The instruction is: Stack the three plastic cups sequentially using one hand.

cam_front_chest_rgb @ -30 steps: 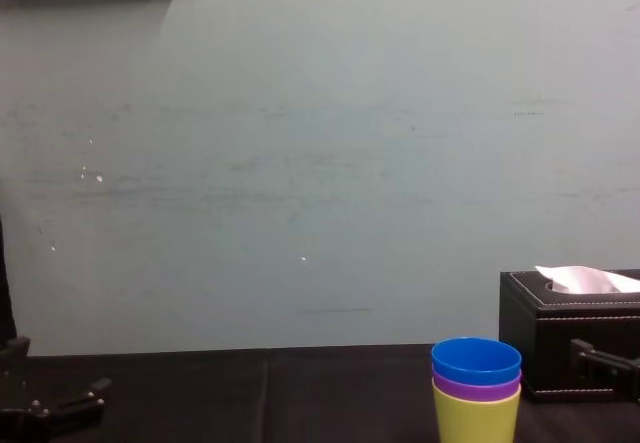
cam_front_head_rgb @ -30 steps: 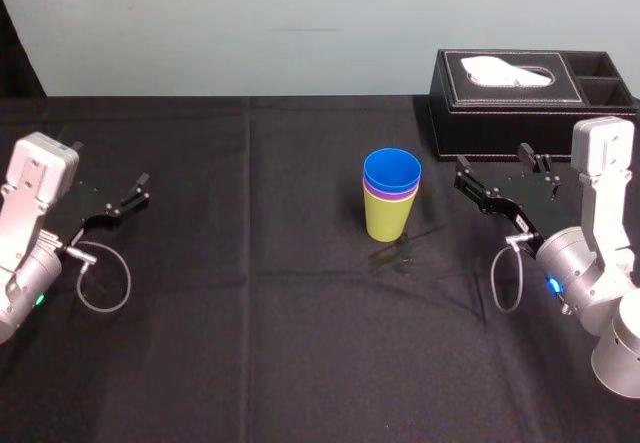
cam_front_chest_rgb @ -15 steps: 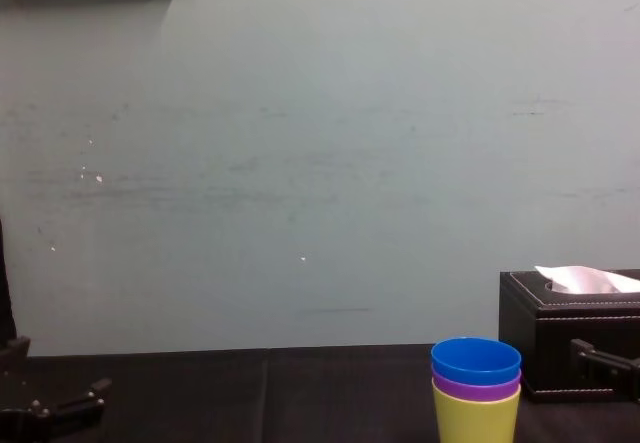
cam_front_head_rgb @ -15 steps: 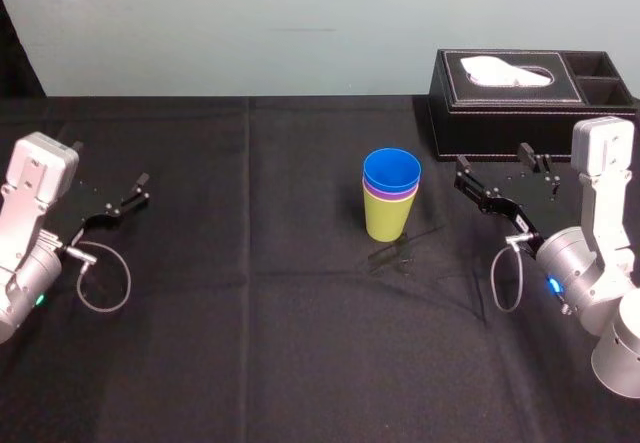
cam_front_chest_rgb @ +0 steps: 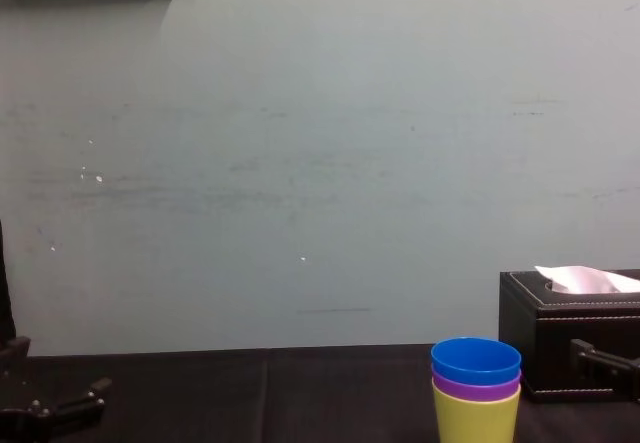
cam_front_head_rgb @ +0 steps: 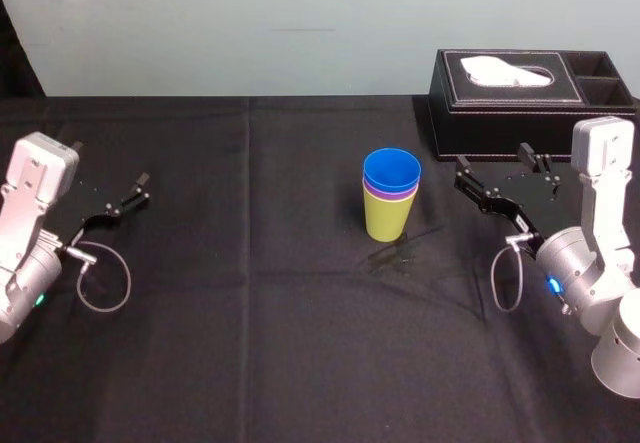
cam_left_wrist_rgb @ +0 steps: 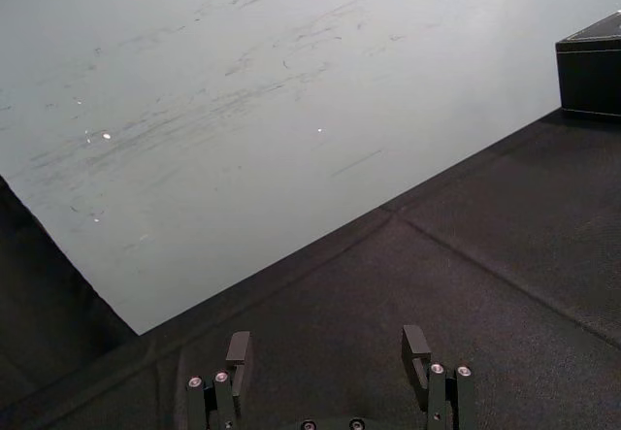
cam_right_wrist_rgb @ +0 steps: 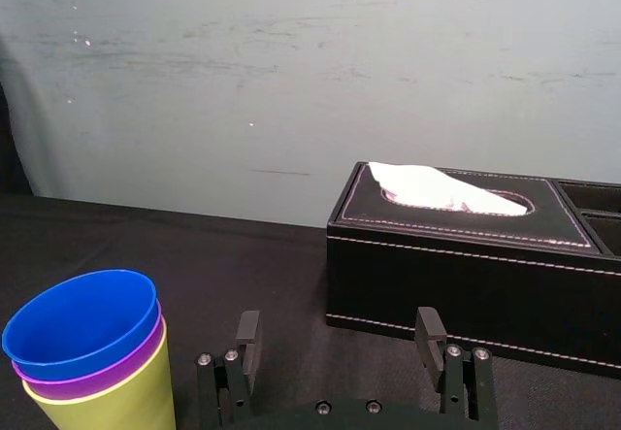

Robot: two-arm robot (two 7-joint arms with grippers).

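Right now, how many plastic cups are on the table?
3, nested in one upright stack left of the tissue box: lime cup at the bottom, purple cup inside it, blue cup on top.

— What carries the things?
— A flat black cloth-covered table [cam_front_head_rgb: 300, 323]; faint creases cross its cloth.
— And directly on it?
— A lime yellow-green tapered plastic cup [cam_front_head_rgb: 385, 221] stands upright near the middle; a black leather-look rectangular tissue box [cam_front_head_rgb: 490, 118] sits farther back on the right, apart from the cup.
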